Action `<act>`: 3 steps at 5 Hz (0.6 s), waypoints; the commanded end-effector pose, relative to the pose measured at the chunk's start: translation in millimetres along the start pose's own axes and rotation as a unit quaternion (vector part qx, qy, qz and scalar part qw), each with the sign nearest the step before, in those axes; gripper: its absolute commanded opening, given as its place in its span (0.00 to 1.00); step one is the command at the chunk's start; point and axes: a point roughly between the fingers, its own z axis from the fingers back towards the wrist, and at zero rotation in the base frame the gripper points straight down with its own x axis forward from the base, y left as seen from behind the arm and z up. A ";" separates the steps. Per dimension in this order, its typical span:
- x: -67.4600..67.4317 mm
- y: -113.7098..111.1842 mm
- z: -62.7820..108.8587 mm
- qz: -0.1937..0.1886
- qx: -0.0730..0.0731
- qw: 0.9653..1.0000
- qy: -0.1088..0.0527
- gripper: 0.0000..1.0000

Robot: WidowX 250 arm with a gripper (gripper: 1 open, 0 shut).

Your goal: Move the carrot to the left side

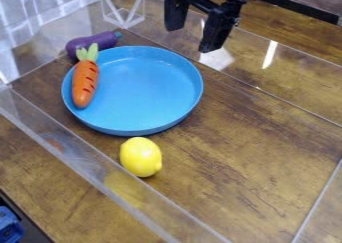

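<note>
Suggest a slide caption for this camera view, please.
Toy carrot lies on blue plate's left edge; open gripper above.

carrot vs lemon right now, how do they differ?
The small orange tapered toy carrot with a green stem is long and pointed; the round yellow toy lemon is stubby and oval. The carrot lies inside the blue round plate, at its left edge; the lemon sits on the wooden table, in front of the plate. Neither is held by anything.
</note>
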 end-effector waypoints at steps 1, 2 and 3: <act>-2.2 -3.2 30.6 -0.027 0.004 0.999 -0.037 1.00; 2.9 -4.3 18.9 0.006 -0.004 1.000 -0.026 1.00; 7.9 -5.3 7.2 0.038 -0.010 0.999 -0.014 1.00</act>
